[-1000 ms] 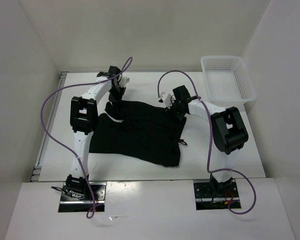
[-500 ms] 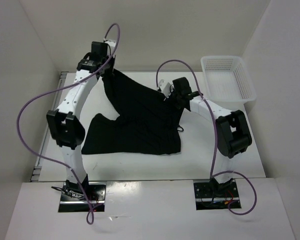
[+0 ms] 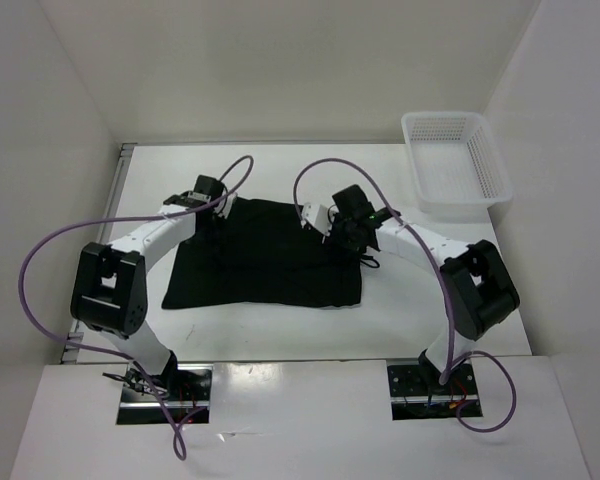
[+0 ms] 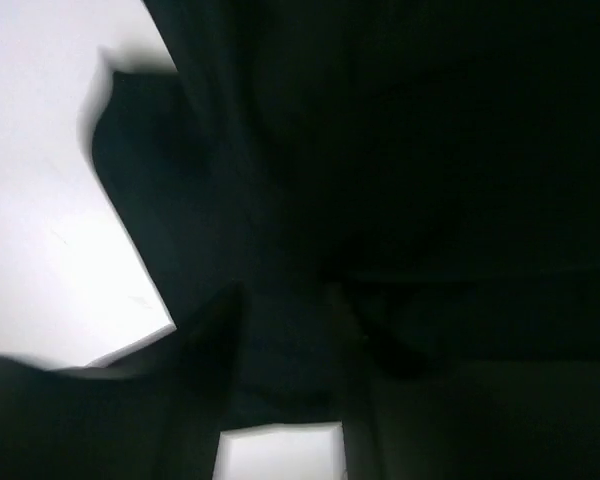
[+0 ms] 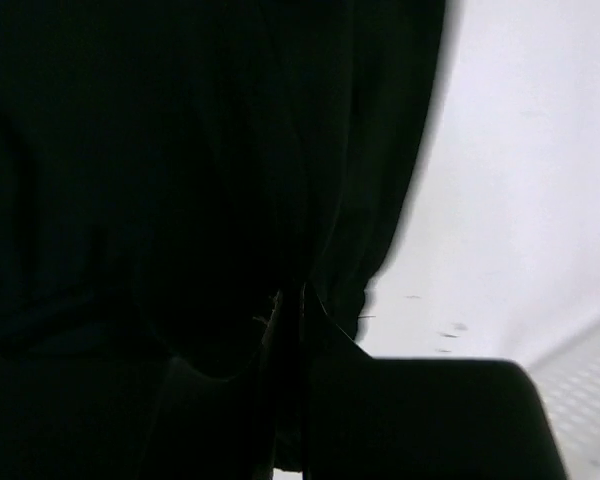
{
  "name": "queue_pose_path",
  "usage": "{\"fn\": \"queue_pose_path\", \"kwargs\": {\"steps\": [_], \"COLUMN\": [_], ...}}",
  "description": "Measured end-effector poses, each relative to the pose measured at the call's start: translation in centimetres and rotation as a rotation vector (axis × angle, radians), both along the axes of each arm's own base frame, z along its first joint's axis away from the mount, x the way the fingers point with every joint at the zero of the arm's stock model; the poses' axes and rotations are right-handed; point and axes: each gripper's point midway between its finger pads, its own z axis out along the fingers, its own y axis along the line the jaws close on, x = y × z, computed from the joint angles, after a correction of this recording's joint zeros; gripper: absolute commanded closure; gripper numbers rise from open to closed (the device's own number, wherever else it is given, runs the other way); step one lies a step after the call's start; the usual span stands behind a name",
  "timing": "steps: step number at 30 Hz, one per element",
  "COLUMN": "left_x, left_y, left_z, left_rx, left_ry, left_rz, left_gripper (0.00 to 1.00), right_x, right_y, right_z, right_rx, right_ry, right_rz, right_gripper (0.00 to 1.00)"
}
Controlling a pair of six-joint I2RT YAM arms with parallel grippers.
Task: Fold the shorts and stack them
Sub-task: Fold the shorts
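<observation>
The black shorts point(image 3: 270, 265) lie flat on the white table as a wide dark rectangle. My left gripper point(image 3: 213, 208) rests low at their far left corner. In the left wrist view its fingers point(image 4: 215, 340) stand apart, open point(image 4: 288, 295), with white table showing between them and the shorts point(image 4: 400, 150) spread just beyond. My right gripper point(image 3: 338, 235) sits on the far right part of the cloth. In the right wrist view it is shut point(image 5: 288, 295) on a thin pinch of the shorts point(image 5: 130, 150).
A white mesh basket point(image 3: 500, 170) stands at the far right corner of the table. White walls close in the table on three sides. Purple cables loop above both arms. Bare table point(image 3: 280, 170) shows behind the cloth.
The left arm raised a corner of the shorts high toward the back, then laid it down; the cloth now lies flat. The left jaws have opened. The right gripper shifted slightly left, still shut.
</observation>
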Motion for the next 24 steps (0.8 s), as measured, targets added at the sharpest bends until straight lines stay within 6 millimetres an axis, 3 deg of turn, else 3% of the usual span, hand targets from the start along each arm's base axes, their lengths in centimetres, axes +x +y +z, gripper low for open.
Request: {"fn": "queue_pose_path", "kwargs": {"steps": [2, 5, 10, 12, 14, 20, 24], "left_x": [-2.8, -4.2, -2.1, -1.3, -1.6, -4.6, -4.9], "left_y": [0.2, 0.1, 0.5, 0.7, 0.4, -2.1, -1.3], "left_z": [-1.1, 0.0, 3.8, 4.4, 3.9, -0.9, -2.8], "left_rx": [-0.003, -0.029, -0.089, -0.112, -0.137, -0.167, -0.126], "left_ry": [0.082, 0.090, -0.013, -0.032, 0.006, 0.215, 0.251], "left_rz": [-0.010, -0.017, 0.009, 0.019, 0.015, -0.051, -0.032], "left_gripper": [0.41, 0.38, 0.36, 0.36, 0.36, 0.33, 0.33], "right_x": [-2.0, -3.0, -2.9, -2.9, -2.9, -2.8, -2.8], "right_y": [-0.2, -1.0, -1.3, -1.3, -1.3, -1.3, -1.4], "right_z": [-1.9, -2.9, -2.5, -2.4, -2.4, -2.4, -2.4], "right_rx": [-0.038, -0.070, -0.070, -0.072, -0.075, -0.084, -0.085], "right_ry": [0.061, 0.093, 0.078, 0.076, 0.075, 0.069, 0.070], "right_rz": [0.032, 0.037, 0.038, 0.041, 0.046, 0.053, 0.054], "right_gripper": [1.00, 1.00, 1.00, 1.00, 1.00, 1.00, 1.00]}}
